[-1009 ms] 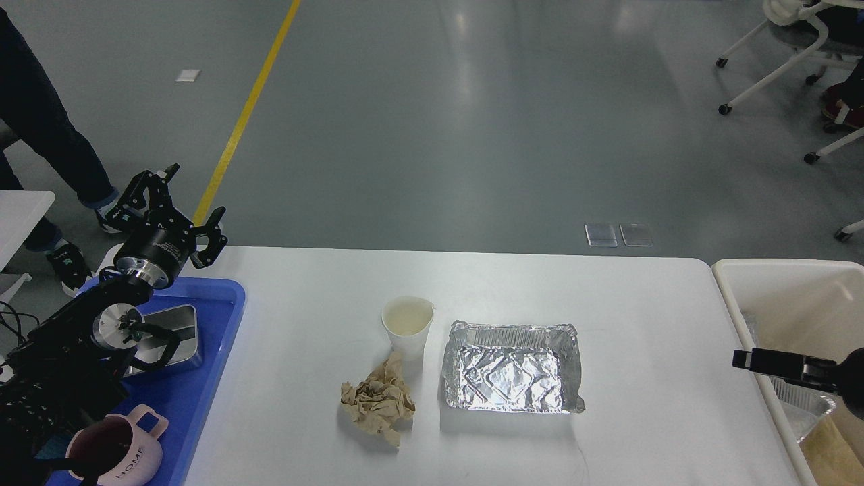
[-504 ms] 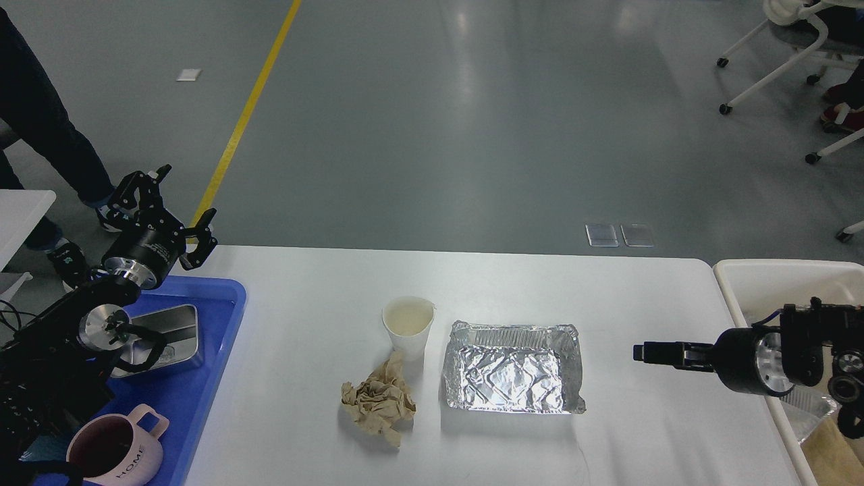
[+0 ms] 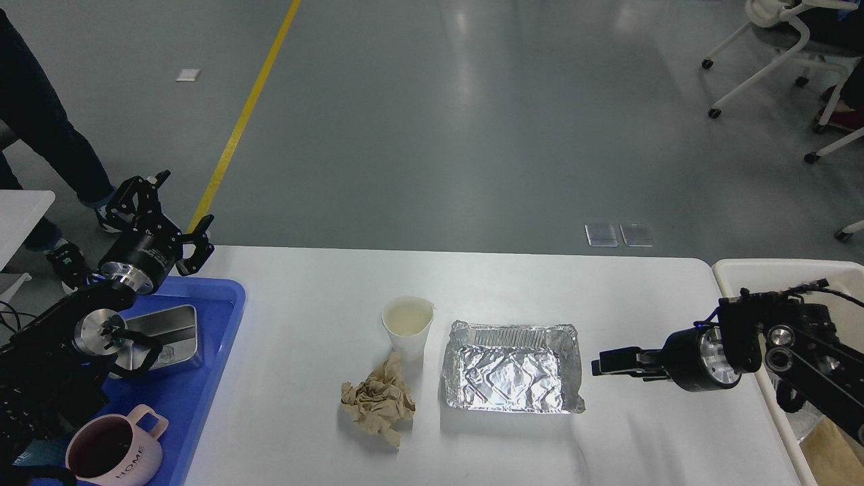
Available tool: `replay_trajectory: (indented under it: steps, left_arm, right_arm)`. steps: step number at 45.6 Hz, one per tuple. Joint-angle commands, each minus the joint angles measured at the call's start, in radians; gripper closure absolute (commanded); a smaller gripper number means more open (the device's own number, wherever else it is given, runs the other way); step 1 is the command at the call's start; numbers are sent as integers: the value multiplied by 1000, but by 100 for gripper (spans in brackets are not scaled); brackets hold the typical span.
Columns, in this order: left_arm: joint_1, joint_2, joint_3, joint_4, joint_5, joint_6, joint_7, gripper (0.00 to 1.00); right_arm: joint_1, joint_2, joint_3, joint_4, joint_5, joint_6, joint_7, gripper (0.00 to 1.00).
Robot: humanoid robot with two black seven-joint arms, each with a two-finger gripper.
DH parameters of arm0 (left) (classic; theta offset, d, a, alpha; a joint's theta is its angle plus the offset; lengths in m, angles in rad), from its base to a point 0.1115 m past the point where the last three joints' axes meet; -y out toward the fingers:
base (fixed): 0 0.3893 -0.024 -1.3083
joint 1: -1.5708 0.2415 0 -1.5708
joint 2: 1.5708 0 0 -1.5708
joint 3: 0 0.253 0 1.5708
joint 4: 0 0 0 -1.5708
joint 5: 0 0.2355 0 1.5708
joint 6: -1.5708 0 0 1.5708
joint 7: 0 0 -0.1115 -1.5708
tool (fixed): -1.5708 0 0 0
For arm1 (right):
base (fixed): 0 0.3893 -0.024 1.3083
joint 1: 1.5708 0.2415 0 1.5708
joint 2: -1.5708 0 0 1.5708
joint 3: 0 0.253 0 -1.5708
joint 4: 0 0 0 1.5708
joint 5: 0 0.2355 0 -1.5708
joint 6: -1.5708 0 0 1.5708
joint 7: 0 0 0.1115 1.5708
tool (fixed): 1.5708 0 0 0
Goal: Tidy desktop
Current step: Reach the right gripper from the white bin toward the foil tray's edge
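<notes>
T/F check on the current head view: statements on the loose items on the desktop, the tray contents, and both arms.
1. The foil tray lies on the desktop, right of the paper cup. True.
2. The crumpled brown paper sits inside the foil tray. False: it lies on the desktop beside it.
3. The pink mug stands on the blue tray. True.
4. The right gripper holds the paper cup. False: it holds nothing, just right of the foil tray.
5. The left gripper has its jaws spread. True.

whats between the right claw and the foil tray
Nothing: in the head view only a short bare strip of the desktop separates the right claw from the right rim of the foil tray.
</notes>
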Motion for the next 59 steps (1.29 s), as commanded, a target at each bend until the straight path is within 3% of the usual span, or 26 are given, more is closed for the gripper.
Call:
replay_trajectory:
  steps: [1, 16, 36, 56, 59]
  left_arm:
    - [1, 1, 8, 0, 0, 0, 0, 3]
    - [7, 11, 20, 0, 0, -3, 0, 3]
    - [9, 15, 20, 0, 0, -1, -2, 3]
    - [16, 17, 20, 0, 0, -3, -6, 3]
    - [19, 17, 19, 0, 0, -3, -8, 3]
  right_arm:
    - [63, 38, -43, -52, -1, 21, -12, 0]
    - [142, 170, -88, -224, 1, 21, -35, 0]
    - [182, 276, -125, -311, -4, 13, -36, 0]
    - [208, 297, -166, -346, -9, 2, -35, 0]
    - [208, 305, -166, -363, -12, -8, -36, 4]
